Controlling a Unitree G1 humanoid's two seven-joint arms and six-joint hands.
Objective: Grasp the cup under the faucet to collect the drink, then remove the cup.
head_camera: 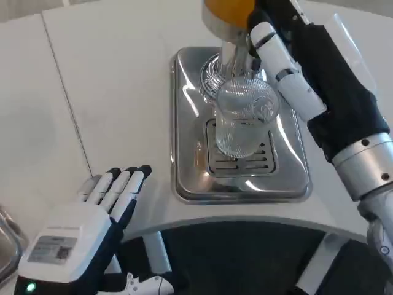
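The left hand (92,224) is held above the table (110,92), fingers straight and apart, holding nothing, well left of the tray (184,123). On the tray, the cup (244,120) stands under the faucet (228,24), seemingly empty. The right hand (307,67) reaches toward the faucet above the cup; I cannot tell its grip. Filling and removal seem left.

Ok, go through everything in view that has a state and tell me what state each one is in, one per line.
cup: clear, upright on the drip tray grille under the faucet; whether it holds drink cannot be told.
faucet: above the cup; no visible stream.
drip tray: flat on the table, carrying the cup.
right hand: up by the faucet, fingers beside the cup's rim; grip cannot be told.
left hand: open, fingers apart, holding nothing.
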